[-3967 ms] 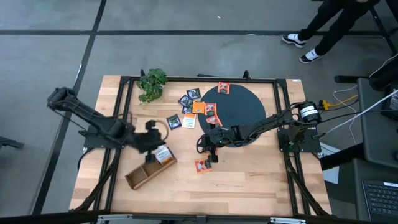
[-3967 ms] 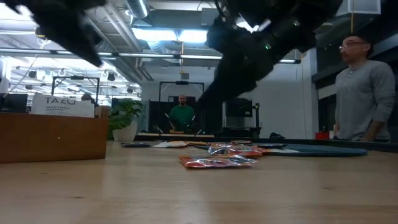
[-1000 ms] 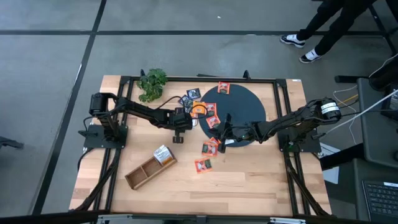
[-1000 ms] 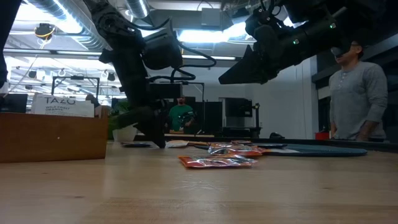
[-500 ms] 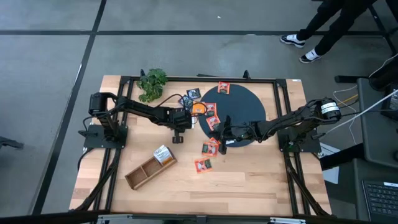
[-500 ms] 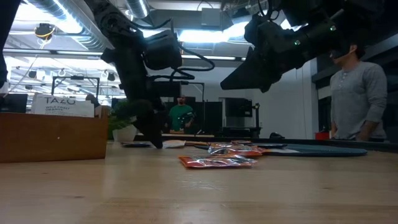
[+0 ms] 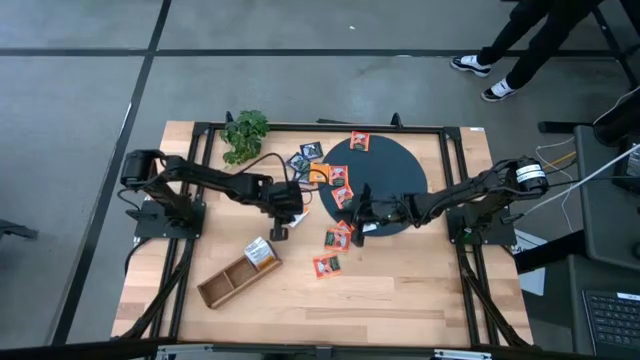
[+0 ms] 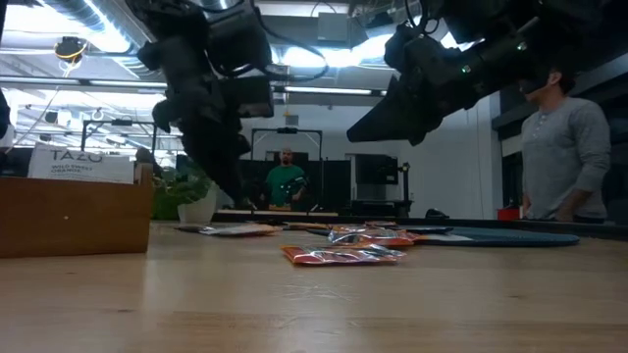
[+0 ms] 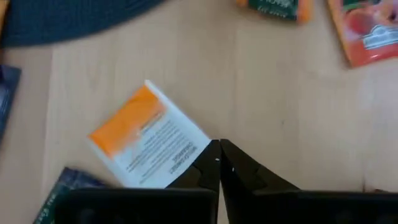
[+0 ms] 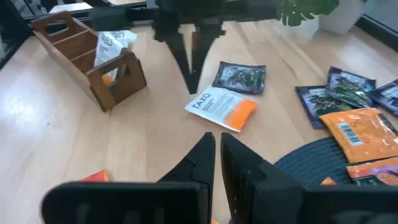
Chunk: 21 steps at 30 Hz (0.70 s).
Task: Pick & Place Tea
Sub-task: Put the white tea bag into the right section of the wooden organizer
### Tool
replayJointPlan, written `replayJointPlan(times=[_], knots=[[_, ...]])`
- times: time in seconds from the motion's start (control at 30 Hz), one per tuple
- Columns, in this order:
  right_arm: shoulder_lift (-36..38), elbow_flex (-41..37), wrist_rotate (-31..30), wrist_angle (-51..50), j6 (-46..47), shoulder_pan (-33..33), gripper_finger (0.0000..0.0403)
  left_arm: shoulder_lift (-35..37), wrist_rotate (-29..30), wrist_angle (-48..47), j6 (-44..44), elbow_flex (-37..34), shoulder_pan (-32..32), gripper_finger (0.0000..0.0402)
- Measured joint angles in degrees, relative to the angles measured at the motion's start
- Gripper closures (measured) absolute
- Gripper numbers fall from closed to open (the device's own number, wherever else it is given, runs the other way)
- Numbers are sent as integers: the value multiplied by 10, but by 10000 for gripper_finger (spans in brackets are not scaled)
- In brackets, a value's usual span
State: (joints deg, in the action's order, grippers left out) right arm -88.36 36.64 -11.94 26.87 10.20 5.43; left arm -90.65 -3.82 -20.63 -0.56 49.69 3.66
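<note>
Since the frame a second back, my left gripper [image 7: 273, 234] has pulled away from the sachet cluster toward the wooden tray [image 7: 236, 275]; the tray has slid slightly too. Its fingers are pressed fully together, and the left wrist view shows no sachet between the tips, so I judge it empty.

Working rightward: the white-and-orange sachet [image 9: 148, 138] lies flat on the wooden table [image 7: 400, 290], just beside the closed fingertips, its long axis running diagonally to them. In the right wrist view, the same sachet [image 10: 222, 108] sits between the two grippers. By the high view I judge the left arm nearer.

My right gripper [image 7: 361, 226] hangs over the near edge of the dark disc [image 7: 390, 170], fingers nearly together, holding nothing visible. More sachets lie around the disc.

Beyond the table, a person in grey [image 8: 570, 157] stands at right.
</note>
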Motion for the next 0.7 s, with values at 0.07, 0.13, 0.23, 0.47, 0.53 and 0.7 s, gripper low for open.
replayJointPlan(times=[0.07,0.13,0.23,0.47,0.53,0.7], knots=[[0,0,0,2,0,-1,373,0,28,-2,-1,0,0,400],[0,0,0,3,-1,-2,373,0,70,0,-1,0,1,400],[0,0,0,3,-1,-4,373,0,110,-1,-2,0,4,399],[0,0,0,9,14,-8,373,-22,60,-25,39,1,40,399],[0,0,0,9,30,-14,373,-38,51,-27,44,1,47,400],[-5,0,24,9,45,-35,373,-65,37,-28,45,2,57,399]])
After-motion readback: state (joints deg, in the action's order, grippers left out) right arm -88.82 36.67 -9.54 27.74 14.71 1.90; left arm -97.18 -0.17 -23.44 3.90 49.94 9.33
